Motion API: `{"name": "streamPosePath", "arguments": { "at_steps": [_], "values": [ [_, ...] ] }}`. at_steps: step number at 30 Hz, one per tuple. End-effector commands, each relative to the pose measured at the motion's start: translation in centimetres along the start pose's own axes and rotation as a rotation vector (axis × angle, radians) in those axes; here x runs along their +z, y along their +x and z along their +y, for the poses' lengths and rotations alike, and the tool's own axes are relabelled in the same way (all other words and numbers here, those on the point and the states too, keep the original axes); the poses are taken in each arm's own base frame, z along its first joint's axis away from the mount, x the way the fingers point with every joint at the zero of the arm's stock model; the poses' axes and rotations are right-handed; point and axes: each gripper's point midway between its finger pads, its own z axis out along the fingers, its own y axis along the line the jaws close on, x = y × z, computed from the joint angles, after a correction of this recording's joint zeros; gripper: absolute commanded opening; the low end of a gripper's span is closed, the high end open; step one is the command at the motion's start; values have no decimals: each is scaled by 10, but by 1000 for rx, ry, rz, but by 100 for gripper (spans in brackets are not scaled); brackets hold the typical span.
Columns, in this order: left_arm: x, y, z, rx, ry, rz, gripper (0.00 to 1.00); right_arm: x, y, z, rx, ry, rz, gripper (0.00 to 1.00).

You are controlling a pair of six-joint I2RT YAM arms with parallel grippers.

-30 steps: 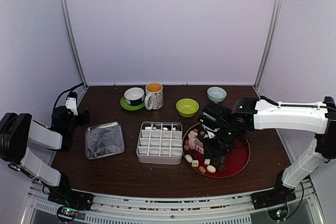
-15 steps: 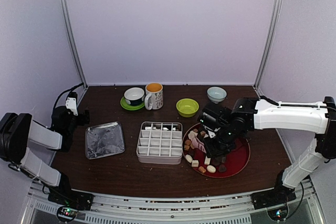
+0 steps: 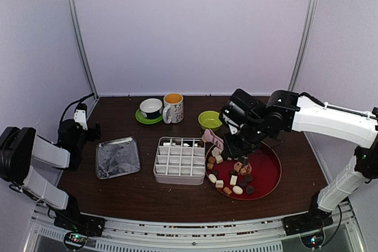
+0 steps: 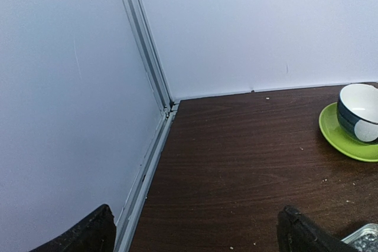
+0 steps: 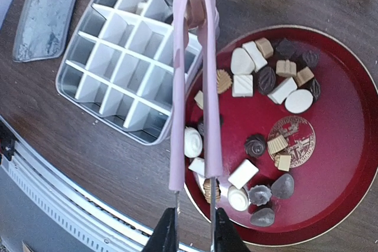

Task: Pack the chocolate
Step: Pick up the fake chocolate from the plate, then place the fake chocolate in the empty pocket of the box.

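Observation:
Many chocolate pieces in white, tan and dark brown lie loose on a round red tray; the same chocolates fill the left side of that tray from above. My right gripper is shut on pink tongs, whose tips pinch one brown chocolate above the right rim of the white divided box. From above, this gripper and its tongs hang by the box's back right corner. A few pale pieces sit in the back row. My left gripper is open over bare table.
A silver tin lid lies left of the box. Along the back stand a cup on a green saucer, a mug, a green bowl and a pale blue bowl. Walls enclose the table on three sides.
My right arm has risen from the red tray and swung left and back, carrying the tongs with a brown piece pinched in them. The left arm has not moved.

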Motion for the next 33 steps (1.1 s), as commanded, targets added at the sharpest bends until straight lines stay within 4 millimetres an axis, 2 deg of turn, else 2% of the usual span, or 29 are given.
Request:
{"name": "streamPosePath", "arguments": {
  "at_steps": [1, 12, 16, 27, 33],
  "values": [
    [1, -18, 5, -1, -10, -67, 98, -7, -29, 18, -46, -35, -89, 18],
    [1, -18, 5, -2, -11, -67, 98, 19, -59, 64, -67, -159, -114, 18],
    [1, -18, 5, -1, -10, -69, 98, 32, -63, 79, -70, -205, -107, 18],
    [1, -18, 4, -2, -9, -68, 98, 65, -70, 102, -71, -262, -89, 20],
    [1, -18, 4, -2, -10, -67, 98, 76, -67, 102, -72, -249, -74, 21]
  ]
}}
